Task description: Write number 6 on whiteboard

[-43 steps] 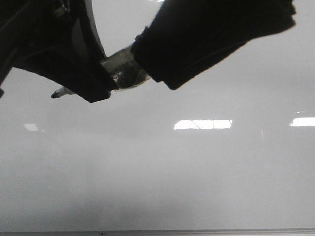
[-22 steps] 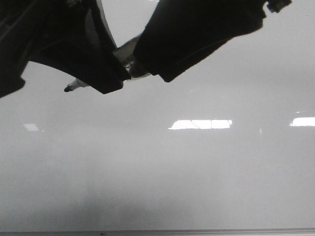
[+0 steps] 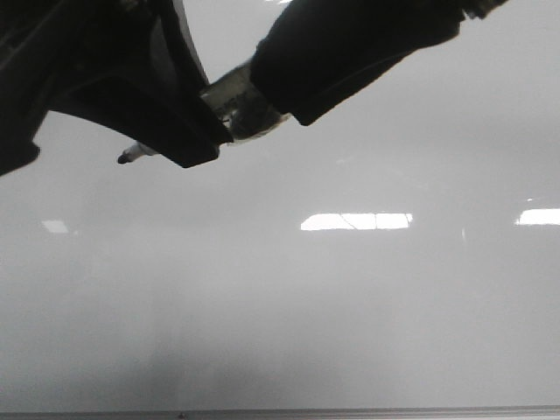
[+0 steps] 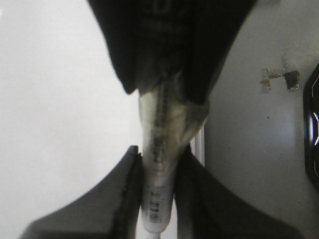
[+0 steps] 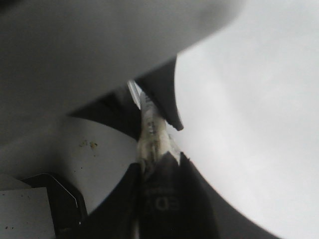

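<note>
The whiteboard [image 3: 350, 306] fills the front view as a glossy pale grey sheet with glare patches; its thin metal frame [image 3: 367, 411] runs along the near edge. No number 6 shows on it. A white marker [image 3: 241, 107], wrapped in clear tape, is held between both grippers above the board, and its dark tip [image 3: 123, 158] pokes out to the left. My left gripper [image 3: 197, 144] is shut on the white barrel [image 4: 158, 199]. My right gripper [image 3: 271, 87] is shut on the marker's black end [image 5: 159, 199].
Beside the board's frame edge [image 4: 199, 144] lies a grey table [image 4: 249, 164] with scraps of tape [image 4: 279, 78]. A black device [image 4: 311, 134] sits at that side; it also shows in the right wrist view [image 5: 55, 199].
Both grippers and the marker have moved up and to the right; the tip has risen off its earlier spot. The right gripper has drawn back a little, baring more taped barrel.
</note>
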Motion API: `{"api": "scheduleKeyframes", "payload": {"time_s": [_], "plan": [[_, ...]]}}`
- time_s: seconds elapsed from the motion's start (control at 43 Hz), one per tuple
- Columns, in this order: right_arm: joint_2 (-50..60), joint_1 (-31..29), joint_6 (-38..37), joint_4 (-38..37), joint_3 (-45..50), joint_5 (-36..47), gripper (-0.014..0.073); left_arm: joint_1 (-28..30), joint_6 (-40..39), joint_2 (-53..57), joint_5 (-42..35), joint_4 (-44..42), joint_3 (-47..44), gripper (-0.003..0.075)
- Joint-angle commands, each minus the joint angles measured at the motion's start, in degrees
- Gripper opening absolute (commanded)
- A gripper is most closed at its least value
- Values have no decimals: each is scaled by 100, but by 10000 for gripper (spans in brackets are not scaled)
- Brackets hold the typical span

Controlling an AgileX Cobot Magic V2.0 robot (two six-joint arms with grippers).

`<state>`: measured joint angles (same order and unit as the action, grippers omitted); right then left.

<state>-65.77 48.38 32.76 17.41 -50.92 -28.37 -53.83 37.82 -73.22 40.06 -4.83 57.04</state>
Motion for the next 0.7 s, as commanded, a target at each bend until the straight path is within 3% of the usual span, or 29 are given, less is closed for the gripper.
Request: {"api": "scheduleKeyframes", "payload": {"time_s": [0.0, 0.116, 0.163, 0.372, 0.512, 0.674], "plan": [[197, -76, 43, 43, -162, 273, -59, -51, -142, 161, -527, 73, 187, 284], [499, -286, 37, 43, 160, 276, -59, -51, -159, 161, -597, 97, 187, 459], [666, -395, 0, 43, 330, 284, -59, -51, -159, 161, -622, 97, 174, 492], [1667, -1212, -417, 43, 1208, 273, -59, -51, -159, 161, -524, 151, 174, 489], [2251, -1872, -524, 43, 1659, 360, -59, -51, -159, 161, -335, 239, 174, 347], [2489, -2156, -518, 48, 1734, 357, -59, -51, -256, 161, -202, 310, 174, 14]]}}
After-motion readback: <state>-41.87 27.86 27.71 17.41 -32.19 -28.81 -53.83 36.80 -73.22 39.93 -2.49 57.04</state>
